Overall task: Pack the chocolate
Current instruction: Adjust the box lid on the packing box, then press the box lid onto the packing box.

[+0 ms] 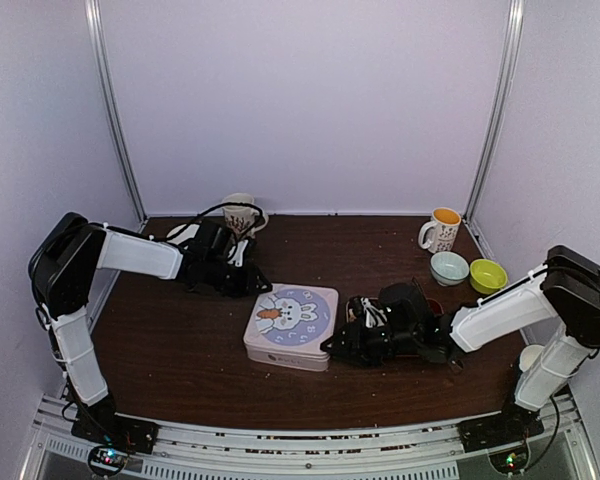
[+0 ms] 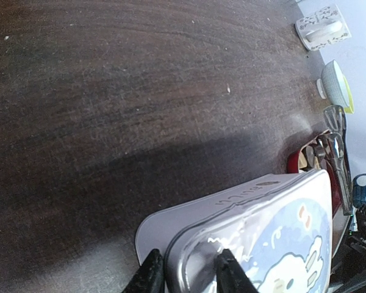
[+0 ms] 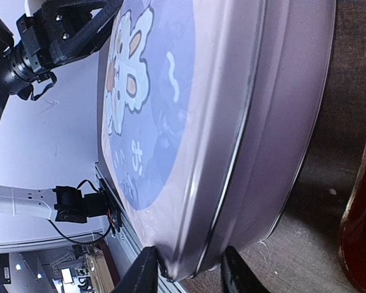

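— What colour are they?
— The left arm (image 1: 140, 255) and right arm (image 1: 500, 312) have white shells on the long links and rounded black joints between.
— And the tips?
— The left gripper (image 2: 192, 276) and right gripper (image 3: 189, 273) are black, with tapering fingers (image 2: 151, 274); screws (image 3: 56, 18) dot the housing.
— Cables?
— A thin black cable (image 1: 202, 214) loops over the left wrist. The black bases (image 1: 110, 435) carry small red and green lights (image 1: 105, 460).

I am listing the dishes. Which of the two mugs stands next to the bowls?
The mug with the orange inside, at the back right, beside the pale bowl and the yellow-green bowl. The other mug stands at the back left.
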`<state>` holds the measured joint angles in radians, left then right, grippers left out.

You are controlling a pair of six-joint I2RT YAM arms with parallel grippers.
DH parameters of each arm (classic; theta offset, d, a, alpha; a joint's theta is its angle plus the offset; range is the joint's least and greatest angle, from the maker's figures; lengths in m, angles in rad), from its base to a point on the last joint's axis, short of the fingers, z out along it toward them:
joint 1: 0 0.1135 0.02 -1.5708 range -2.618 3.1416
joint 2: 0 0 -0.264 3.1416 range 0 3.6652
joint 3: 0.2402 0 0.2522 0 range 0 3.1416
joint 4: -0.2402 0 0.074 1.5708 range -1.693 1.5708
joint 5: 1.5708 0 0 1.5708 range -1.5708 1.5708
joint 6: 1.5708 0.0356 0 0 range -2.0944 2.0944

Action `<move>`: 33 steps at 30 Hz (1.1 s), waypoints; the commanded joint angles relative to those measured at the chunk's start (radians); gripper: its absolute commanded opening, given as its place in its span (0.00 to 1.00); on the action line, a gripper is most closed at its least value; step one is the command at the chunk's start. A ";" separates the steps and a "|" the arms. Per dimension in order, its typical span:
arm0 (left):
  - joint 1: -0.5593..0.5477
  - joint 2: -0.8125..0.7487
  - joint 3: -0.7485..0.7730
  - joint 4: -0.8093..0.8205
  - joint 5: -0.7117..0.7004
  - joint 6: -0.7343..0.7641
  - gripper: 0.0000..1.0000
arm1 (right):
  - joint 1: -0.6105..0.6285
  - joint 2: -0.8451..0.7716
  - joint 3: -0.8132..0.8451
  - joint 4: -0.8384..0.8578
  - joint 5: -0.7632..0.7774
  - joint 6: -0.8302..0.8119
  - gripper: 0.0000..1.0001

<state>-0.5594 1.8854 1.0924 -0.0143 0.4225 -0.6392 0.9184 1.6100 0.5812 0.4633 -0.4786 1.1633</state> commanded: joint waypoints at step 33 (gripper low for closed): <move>-0.088 0.007 -0.043 -0.039 -0.018 -0.036 0.33 | 0.071 0.090 -0.060 0.028 0.055 0.041 0.41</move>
<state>-0.6022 1.8851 1.0821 0.0265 0.3580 -0.6720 0.9657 1.6703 0.5026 0.6910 -0.4690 1.2453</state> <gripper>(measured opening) 0.328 0.406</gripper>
